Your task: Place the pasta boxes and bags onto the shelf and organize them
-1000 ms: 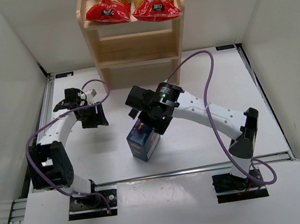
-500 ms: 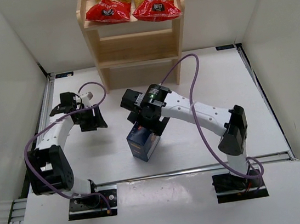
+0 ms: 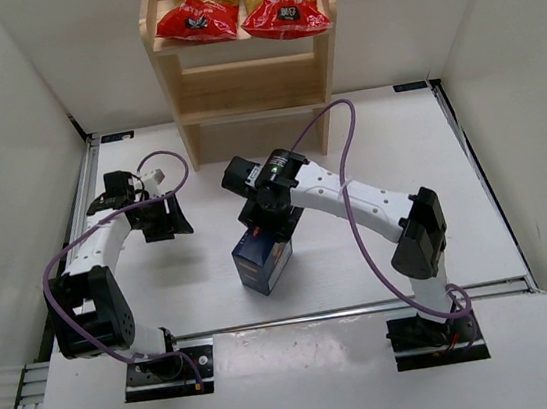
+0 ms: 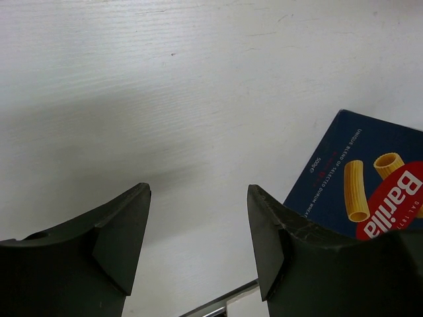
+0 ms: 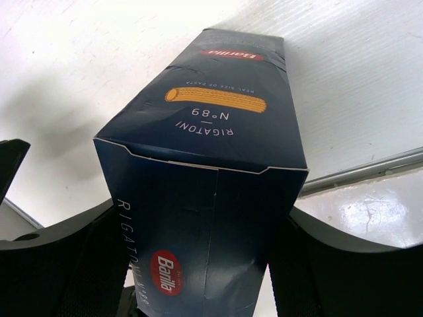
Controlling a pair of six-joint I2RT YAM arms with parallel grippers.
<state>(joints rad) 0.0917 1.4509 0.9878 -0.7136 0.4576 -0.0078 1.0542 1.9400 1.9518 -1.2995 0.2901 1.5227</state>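
Note:
The dark blue pasta box stands upright on the white table, in front of the shelf. My right gripper comes down over its top. In the right wrist view both fingers press the sides of the box, so the gripper is shut on it. My left gripper hovers to the left, open and empty, with the box off to its right. Two red bags lie side by side on the top board of the wooden shelf.
White walls close in the table on the left, right and back. A metal rail runs along the front edge, just in front of the box. Purple cables loop over both arms. The shelf's lower boards hold nothing.
My right gripper has dropped lower and to the left over the box, and its fingers have closed in on the sides. The left arm drew back slightly to the left.

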